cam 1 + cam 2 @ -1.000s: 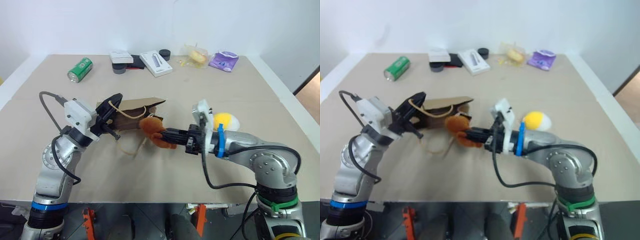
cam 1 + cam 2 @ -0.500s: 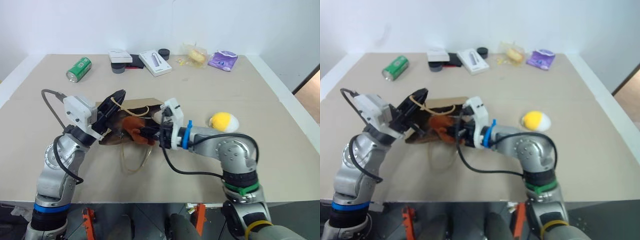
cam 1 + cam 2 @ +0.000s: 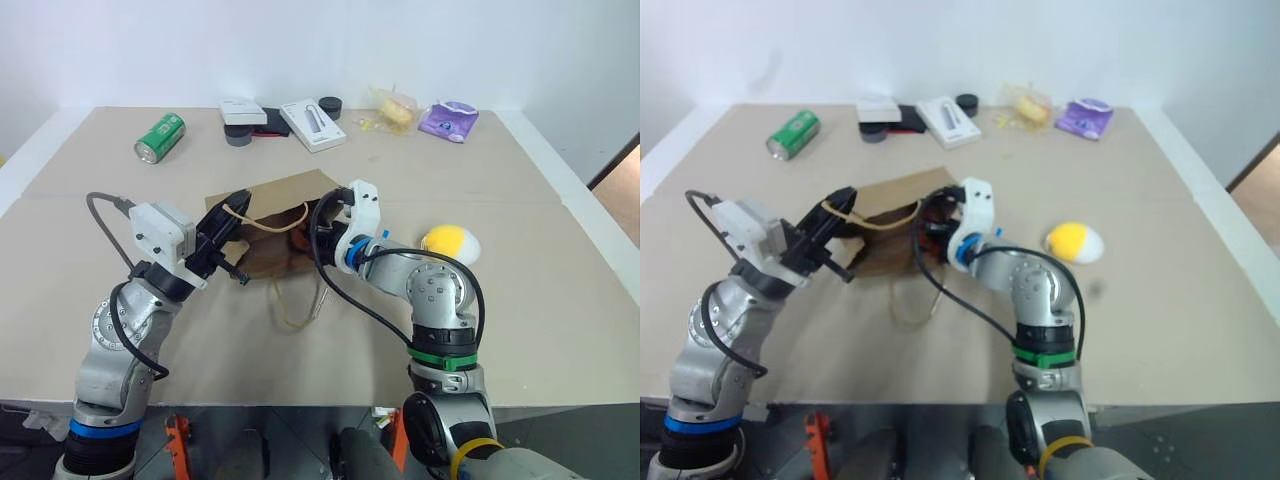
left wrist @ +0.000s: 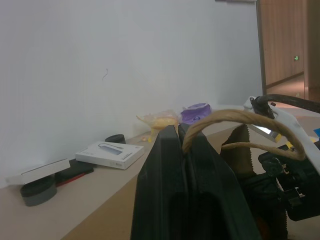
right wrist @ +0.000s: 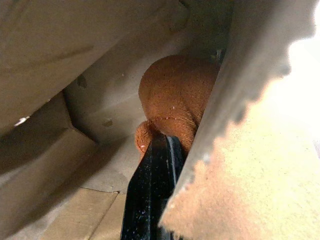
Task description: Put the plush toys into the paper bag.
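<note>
The table (image 3: 520,300) is stretching wide and tan under everything, and the paper bag (image 3: 268,205) is lying on its side near the middle of it, mouth gaping toward the robot's right. The left gripper (image 3: 237,201) is pinching one cord handle (image 4: 235,118) of the bag, its fingers (image 4: 165,165) pressed together on the cord, and the bag's upper lip is lifting off the table. The right gripper (image 5: 159,150) is reaching inside the bag's mouth, its jaws clamping tight on the brown gingerbread toy (image 5: 172,97), which is sitting against the bag's inner wall. The second handle (image 3: 297,305) is trailing loose on the table in front of the bag. The yellow-and-white egg toy (image 3: 450,243) is resting on the table to the right, well apart from the bag.
</note>
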Robot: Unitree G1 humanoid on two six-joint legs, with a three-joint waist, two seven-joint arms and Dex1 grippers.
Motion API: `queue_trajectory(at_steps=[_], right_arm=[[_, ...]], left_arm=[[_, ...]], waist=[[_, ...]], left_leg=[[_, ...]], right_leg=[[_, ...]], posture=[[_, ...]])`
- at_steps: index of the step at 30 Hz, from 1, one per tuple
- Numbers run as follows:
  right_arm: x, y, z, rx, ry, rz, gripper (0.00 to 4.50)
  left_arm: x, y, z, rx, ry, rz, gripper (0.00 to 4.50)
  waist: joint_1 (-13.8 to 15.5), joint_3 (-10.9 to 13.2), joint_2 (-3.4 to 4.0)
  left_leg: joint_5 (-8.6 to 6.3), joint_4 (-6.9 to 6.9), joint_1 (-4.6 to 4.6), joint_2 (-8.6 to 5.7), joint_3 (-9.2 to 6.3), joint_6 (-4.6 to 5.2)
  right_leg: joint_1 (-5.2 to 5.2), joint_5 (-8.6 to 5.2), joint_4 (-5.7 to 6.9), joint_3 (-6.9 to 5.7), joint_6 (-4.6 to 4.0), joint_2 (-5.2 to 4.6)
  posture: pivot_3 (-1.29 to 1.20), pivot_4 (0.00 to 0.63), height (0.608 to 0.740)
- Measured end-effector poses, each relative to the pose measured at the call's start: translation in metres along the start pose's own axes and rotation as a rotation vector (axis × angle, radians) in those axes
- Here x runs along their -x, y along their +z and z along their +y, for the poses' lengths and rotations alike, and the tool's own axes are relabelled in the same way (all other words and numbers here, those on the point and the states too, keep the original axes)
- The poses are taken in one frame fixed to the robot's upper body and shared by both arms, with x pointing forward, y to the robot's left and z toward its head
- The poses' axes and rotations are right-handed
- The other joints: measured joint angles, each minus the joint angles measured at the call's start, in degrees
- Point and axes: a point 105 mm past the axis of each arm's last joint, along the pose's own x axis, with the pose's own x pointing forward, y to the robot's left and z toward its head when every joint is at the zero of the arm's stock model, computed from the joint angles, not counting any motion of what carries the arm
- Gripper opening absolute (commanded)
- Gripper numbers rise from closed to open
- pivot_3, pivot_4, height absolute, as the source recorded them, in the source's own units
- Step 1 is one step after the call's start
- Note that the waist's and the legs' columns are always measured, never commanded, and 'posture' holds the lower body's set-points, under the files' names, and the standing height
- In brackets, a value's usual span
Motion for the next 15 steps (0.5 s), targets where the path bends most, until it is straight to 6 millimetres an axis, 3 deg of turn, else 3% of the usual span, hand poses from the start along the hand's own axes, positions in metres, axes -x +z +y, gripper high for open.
queue_trajectory(at_steps=[3,4,6,7,9,11,15], right_arm=[[0.003,0.003,0.005,0.037,0.028,-0.010,1.71],[0.004,0.004,0.007,0.050,0.041,-0.015,2.22],[0.006,0.005,0.009,0.061,0.054,-0.020,2.45],[0.009,0.007,0.012,0.082,0.080,-0.026,3.14],[0.021,0.010,0.015,0.157,0.134,-0.014,3.56],[0.030,0.013,0.009,0.213,0.146,0.003,4.39],[0.039,0.017,0.011,0.261,0.191,0.002,4.39]], left_arm=[[0.000,-0.001,0.000,0.006,0.003,0.008,0.00],[0.000,-0.002,0.001,0.007,0.007,0.011,0.00],[0.000,-0.002,0.001,0.009,0.010,0.013,0.00],[-0.001,-0.002,0.001,0.011,0.015,0.013,0.00],[-0.005,-0.001,0.005,0.045,0.033,0.011,0.00],[-0.010,0.001,0.011,0.087,0.055,0.018,0.00],[-0.017,0.002,0.011,0.135,0.039,0.032,0.00]], waist=[[-0.01,0.00,0.00],[-0.01,0.00,0.00],[-0.01,0.00,0.00],[0.00,0.00,0.00],[0.01,0.00,0.00],[0.01,0.00,-0.01],[-0.04,0.00,-0.01]], left_leg=[[0.00,-0.03,0.00,0.01,-0.01,0.00],[0.00,-0.03,0.00,0.01,-0.02,0.01],[0.00,-0.03,0.00,0.00,-0.02,0.01],[0.00,-0.03,0.00,0.00,-0.02,0.01],[0.01,-0.01,0.00,-0.03,-0.03,0.01],[0.02,0.00,-0.01,-0.03,-0.03,0.03],[0.02,-0.03,-0.01,-0.02,-0.03,0.04]], right_leg=[[0.00,0.00,0.00,-0.01,0.00,0.01],[0.00,0.00,0.00,-0.02,0.00,0.01],[0.00,0.00,0.00,-0.02,0.00,0.01],[0.00,0.00,0.00,-0.03,0.00,0.00],[0.02,0.00,0.00,-0.01,0.00,-0.04],[0.02,0.00,0.00,-0.03,0.00,-0.02],[0.00,0.00,0.00,-0.02,0.00,0.01]], posture=[[0.00,0.150,0.740],[0.00,0.150,0.740],[0.00,0.150,0.740],[0.00,0.150,0.740],[0.00,0.150,0.740],[0.00,0.150,0.740],[0.00,0.150,0.740]])
